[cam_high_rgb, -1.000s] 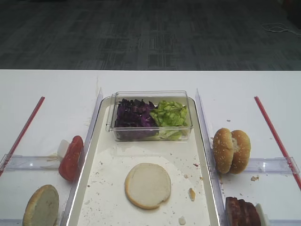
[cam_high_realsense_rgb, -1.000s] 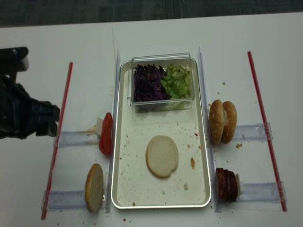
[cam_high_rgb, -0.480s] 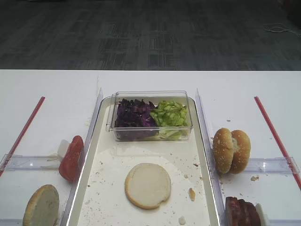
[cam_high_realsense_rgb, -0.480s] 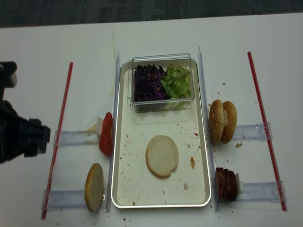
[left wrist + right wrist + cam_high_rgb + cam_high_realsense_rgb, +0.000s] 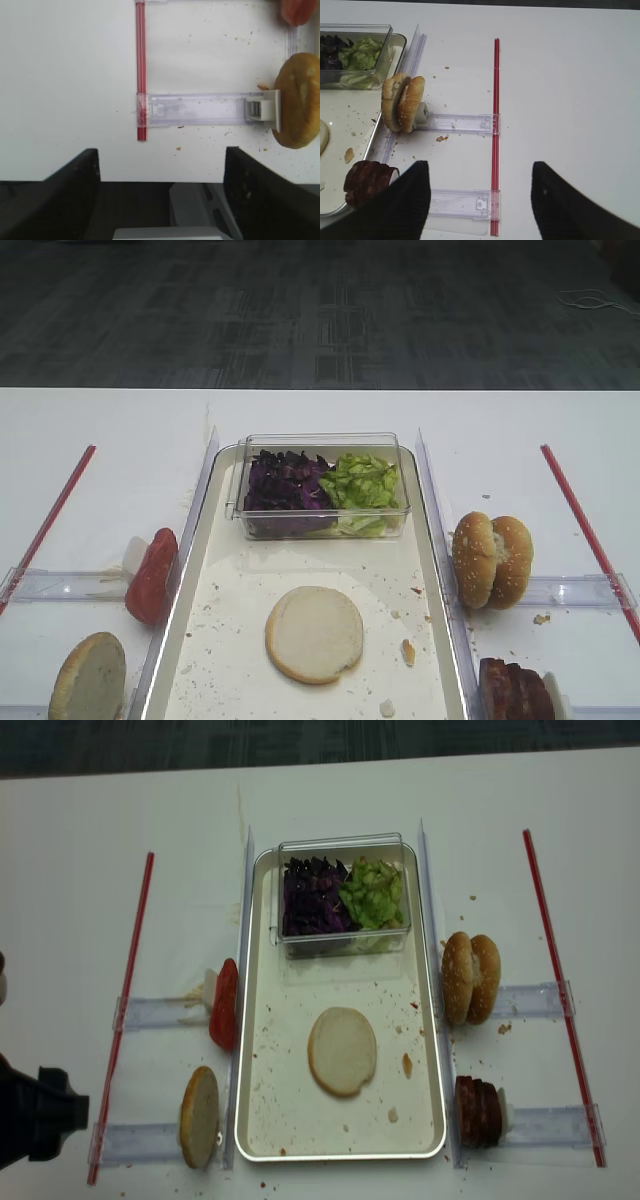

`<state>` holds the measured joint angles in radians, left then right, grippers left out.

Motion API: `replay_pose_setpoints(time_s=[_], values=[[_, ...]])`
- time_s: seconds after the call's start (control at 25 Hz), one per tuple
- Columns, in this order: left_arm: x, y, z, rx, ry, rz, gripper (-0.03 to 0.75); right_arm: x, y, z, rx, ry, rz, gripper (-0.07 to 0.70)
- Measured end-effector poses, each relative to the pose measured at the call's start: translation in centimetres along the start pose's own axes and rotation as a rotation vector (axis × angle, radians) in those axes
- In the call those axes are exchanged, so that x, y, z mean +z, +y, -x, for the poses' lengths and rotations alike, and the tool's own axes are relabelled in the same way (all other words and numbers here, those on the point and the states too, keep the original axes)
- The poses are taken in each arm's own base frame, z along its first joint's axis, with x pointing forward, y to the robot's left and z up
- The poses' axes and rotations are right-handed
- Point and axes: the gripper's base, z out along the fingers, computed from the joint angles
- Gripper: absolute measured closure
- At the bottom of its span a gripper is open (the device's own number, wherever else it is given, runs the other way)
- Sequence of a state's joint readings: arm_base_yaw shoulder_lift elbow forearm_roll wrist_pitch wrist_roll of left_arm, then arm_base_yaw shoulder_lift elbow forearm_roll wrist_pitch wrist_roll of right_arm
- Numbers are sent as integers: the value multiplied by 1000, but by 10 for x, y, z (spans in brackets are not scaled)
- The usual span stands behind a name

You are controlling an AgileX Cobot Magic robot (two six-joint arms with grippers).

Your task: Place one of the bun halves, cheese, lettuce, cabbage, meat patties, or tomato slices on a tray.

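A flat bun half [image 5: 314, 633] [image 5: 342, 1050] lies cut face up on the tray [image 5: 330, 560] [image 5: 262, 1020]. A second bun half [image 5: 199, 1116] [image 5: 297, 102] stands on edge left of the tray, with tomato slices [image 5: 224, 1003] behind it. Cabbage [image 5: 285, 485] and lettuce [image 5: 360, 482] fill a tub at the tray's far end. Meat patties [image 5: 478, 1110] [image 5: 367, 181] stand right of the tray. No cheese shows. My left gripper [image 5: 162, 167] is open and empty over the table's front edge. My right gripper [image 5: 479, 170] hangs open and empty right of the patties.
Two sesame-seeded bun halves [image 5: 471, 977] [image 5: 402, 102] stand on edge right of the tray. The clear tub [image 5: 320, 437] sits inside the tray. Red strips [image 5: 125, 1010] [image 5: 560, 990] and clear plastic holders [image 5: 150, 1012] [image 5: 460, 122] lie on the white table. Crumbs speckle the tray floor.
My left arm has drawn back toward the table's front left corner, down the realsense view. The food, the tray and the tub have not moved.
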<state>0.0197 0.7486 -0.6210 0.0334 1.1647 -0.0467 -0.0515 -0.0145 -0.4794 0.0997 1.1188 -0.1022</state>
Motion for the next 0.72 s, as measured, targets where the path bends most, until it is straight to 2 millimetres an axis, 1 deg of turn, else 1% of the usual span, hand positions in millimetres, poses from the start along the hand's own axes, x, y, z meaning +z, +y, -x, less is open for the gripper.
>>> replay_pose_setpoints(time_s=[0.16, 0.32, 0.4, 0.72], values=[[-2, 1, -15, -1, -38, -1, 207, 0, 0, 0, 0, 0, 0, 151], [5, 1, -34, -2, -52, -2, 207, 0, 0, 0, 0, 0, 0, 151], [5, 1, -40, -2, -76, -3, 207, 0, 0, 0, 0, 0, 0, 151], [-11, 2, -57, 7, -243, -6, 207, 0, 0, 0, 0, 0, 0, 151]])
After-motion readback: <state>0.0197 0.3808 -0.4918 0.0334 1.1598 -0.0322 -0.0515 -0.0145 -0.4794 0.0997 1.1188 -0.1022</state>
